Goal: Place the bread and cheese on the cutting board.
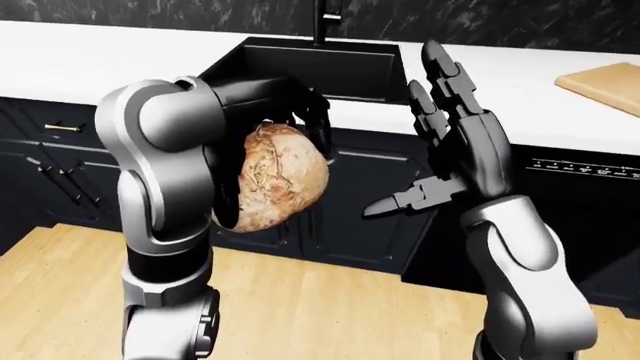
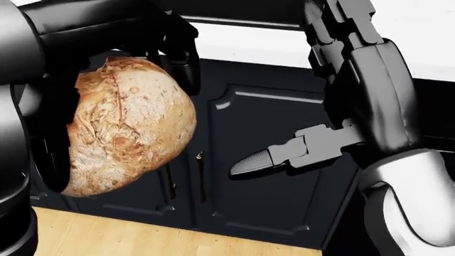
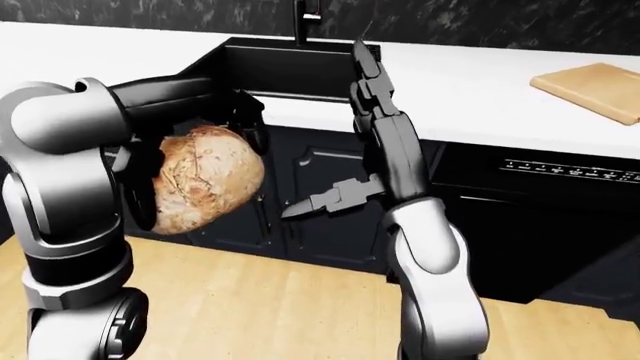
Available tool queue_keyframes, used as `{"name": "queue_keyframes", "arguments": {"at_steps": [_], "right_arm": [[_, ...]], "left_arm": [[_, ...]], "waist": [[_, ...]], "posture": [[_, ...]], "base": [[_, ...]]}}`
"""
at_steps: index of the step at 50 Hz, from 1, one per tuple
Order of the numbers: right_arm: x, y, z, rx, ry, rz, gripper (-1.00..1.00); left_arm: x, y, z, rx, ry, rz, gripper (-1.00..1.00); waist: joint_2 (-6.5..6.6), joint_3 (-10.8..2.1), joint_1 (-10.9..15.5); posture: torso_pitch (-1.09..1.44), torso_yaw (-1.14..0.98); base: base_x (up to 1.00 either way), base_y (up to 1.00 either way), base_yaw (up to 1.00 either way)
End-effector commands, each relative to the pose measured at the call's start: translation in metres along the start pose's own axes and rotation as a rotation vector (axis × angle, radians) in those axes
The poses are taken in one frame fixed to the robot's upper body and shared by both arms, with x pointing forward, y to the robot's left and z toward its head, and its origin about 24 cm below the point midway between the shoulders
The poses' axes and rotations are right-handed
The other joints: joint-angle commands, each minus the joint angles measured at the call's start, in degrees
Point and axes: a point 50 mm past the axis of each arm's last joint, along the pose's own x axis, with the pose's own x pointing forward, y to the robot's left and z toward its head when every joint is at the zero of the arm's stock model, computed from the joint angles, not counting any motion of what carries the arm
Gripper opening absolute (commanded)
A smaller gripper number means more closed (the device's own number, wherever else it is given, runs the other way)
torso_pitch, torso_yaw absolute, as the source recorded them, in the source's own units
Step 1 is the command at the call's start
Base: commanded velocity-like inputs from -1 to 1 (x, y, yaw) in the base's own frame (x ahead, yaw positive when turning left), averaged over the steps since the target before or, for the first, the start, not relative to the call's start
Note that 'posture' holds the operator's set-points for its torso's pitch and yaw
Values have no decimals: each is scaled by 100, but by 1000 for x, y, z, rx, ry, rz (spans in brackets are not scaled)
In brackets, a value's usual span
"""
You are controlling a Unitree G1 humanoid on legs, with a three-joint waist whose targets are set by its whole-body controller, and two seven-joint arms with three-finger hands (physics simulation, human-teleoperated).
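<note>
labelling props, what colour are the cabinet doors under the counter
Glossy black cabinet doors, clearest in the head view.

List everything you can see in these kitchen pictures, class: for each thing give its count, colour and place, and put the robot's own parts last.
bread: one, golden-brown round loaf, held in the air at the left-eye view's centre-left.
cutting board: one, light wood, on the counter at the right-eye view's right edge.
counter: one, white, across the top.
sink: one, black, set in the counter at top centre.
cabinets: black, below the counter.
floor: light wood, along the bottom.
left hand: one, black, fingers closed over the bread.
right hand: one, black, open, empty, right of the bread.
</note>
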Motion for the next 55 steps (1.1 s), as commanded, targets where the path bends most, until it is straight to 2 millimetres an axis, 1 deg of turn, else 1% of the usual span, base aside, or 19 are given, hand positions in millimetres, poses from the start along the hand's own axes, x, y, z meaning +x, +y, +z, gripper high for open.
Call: {"name": "queue_keyframes", "arguments": {"at_steps": [1, 5, 11, 12, 14, 16, 19, 24, 27, 28, 30, 34, 43, 47, 48, 49, 51, 52, 55], "right_arm": [[-1, -4, 12, -20, -69, -21, 100], [-1, -4, 14, -21, -82, -24, 100], [0, -4, 15, -11, -76, -23, 100], [0, -4, 15, -8, -76, -22, 100], [1, -4, 15, -6, -74, -23, 100], [0, -4, 15, -4, -74, -23, 100], [0, -4, 14, -5, -74, -24, 100], [0, -4, 13, -3, -73, -25, 100], [-1, -4, 13, -3, -74, -25, 100], [-1, -4, 13, -4, -74, -25, 100], [-1, -4, 13, -4, -74, -25, 100], [0, -3, 12, -4, -69, -26, 100], [0, -4, 13, 2, -70, -26, 100], [0, -3, 13, 3, -69, -25, 100], [0, -3, 13, 3, -69, -25, 100], [0, -4, 13, 3, -69, -25, 100], [0, -4, 13, 2, -69, -25, 100], [0, -4, 13, 2, -69, -25, 100], [0, -3, 13, 0, -69, -26, 100]], "left_arm": [[-5, 9, 10, 39, -24, 49, -100], [-6, 9, 10, 38, -25, 49, -100], [-6, 10, 10, 37, -26, 50, -100], [-6, 10, 10, 38, -26, 50, -100], [-6, 10, 10, 38, -26, 50, -100], [-6, 10, 10, 38, -26, 50, -100], [-6, 10, 10, 37, -26, 51, -100], [-6, 9, 10, 37, -26, 50, -100], [-5, 8, 10, 37, -26, 49, -100], [-5, 8, 10, 36, -26, 49, -100], [-5, 8, 10, 36, -26, 49, -100], [-5, 8, 9, 35, -26, 49, -100], [-5, 7, 9, 33, -27, 49, -100], [-6, 8, 9, 33, -27, 49, -100], [-6, 8, 9, 33, -26, 49, -100], [-6, 7, 9, 33, -27, 49, -100], [-6, 7, 9, 33, -26, 49, -100], [-6, 7, 9, 33, -27, 49, -100], [-6, 8, 9, 33, -27, 49, -100]], "waist": [[60, -39, -60], [-281, -115, 50], [-123, -115, -90], [-128, -203, -112], [26, -110, -133], [192, -164, -139], [226, -151, -115], [-26, -35, -35], [-552, -182, -14], [-637, -257, 12], [-492, -47, -44], [-225, -36, -68], [-207, -86, -91], [14, -83, -116], [-55, -87, -59], [98, -83, -129], [181, -173, -100], [200, -173, -96], [-31, -15, -38]], "posture": [[0, 0], [0, 0], [0, 0], [0, 0], [0, 0], [0, 0], [0, 0], [0, 0], [0, 0], [0, 0], [0, 0], [0, 0], [0, 0], [0, 0], [0, 0], [0, 0], [0, 0], [0, 0], [0, 0]], "base": [[0, 0, 0], [0, 0, 0], [0, 0, 0], [0, -30, 0], [0, -50, 0], [3, -73, 0], [9, -86, 0], [10, -85, 0], [10, -85, 0], [9, -87, 0], [9, -85, 0], [10, -72, 0], [5, -42, 0], [6, -57, 0], [9, -66, 0], [11, -68, 0], [11, -69, 0], [11, -69, 0], [11, -66, 0]]}}
